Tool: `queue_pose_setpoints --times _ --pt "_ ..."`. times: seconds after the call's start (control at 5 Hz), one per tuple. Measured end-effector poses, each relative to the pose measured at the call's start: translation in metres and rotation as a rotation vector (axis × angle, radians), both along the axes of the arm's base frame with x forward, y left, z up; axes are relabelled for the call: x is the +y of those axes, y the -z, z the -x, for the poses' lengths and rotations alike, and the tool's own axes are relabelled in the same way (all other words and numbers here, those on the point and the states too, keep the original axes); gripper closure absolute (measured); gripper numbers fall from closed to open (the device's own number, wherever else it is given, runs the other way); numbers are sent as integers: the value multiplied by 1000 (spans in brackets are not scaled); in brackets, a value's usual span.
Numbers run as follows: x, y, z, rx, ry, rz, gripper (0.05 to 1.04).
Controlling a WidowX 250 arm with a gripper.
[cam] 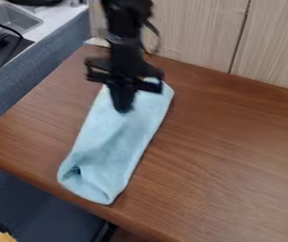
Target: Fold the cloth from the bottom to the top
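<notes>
Cloth [111, 146]: lengthwise on the desk [222, 156], far end partly hidden
Gripper [123, 108]: pointing down over the cloth's far part; open or closed, cannot tell
Arm [126, 52]: near upright, cut off at top

The hand [122, 108] hides part of the cloth [113, 139].

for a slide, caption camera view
Black gripper over the far half of a light blue cloth on a wooden table

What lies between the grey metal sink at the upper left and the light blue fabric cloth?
From sink to cloth, the camera view shows pale countertop, a blue-grey panel, then brown wooden table.
</notes>
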State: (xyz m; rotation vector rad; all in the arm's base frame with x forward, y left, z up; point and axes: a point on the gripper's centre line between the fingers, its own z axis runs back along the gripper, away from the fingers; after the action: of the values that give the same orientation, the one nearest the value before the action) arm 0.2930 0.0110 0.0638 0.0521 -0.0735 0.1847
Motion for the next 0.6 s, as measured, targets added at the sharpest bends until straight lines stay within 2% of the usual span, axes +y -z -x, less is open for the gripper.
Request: queue_pose_setpoints --times 0.2,0.6 --pt "-9 23 -4 37 37 20 1029" --pt "-16 58 -6 79 62 27 1029"
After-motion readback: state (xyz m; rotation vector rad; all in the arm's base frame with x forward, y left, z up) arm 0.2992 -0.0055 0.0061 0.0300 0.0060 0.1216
